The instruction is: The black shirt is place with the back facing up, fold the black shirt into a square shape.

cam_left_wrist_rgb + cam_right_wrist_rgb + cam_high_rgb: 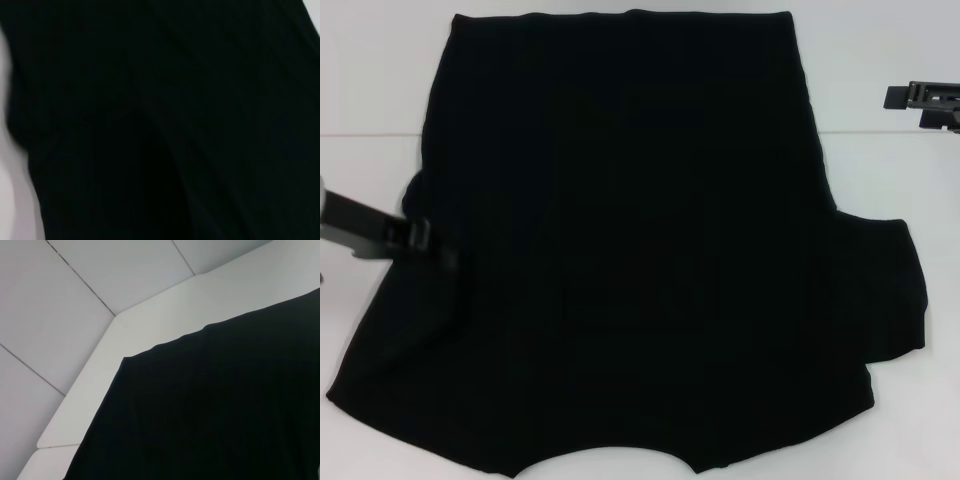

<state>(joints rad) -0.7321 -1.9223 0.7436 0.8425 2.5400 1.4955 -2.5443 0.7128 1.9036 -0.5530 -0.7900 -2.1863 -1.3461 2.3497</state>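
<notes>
The black shirt [640, 240] is spread flat on the white desk [370, 90], its left sleeve lying under the left gripper [445, 255], finger state not discernible, while the right gripper [920, 100] is parked far right, clear of the cloth.

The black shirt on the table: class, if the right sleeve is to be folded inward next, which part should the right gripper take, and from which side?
Take the black shirt by the outer edge of its right sleeve, coming in from the robot's right. That sleeve lies flat and juts out past the body onto bare table, so its edge is probably easy to reach. The right gripper is on that side.
</notes>
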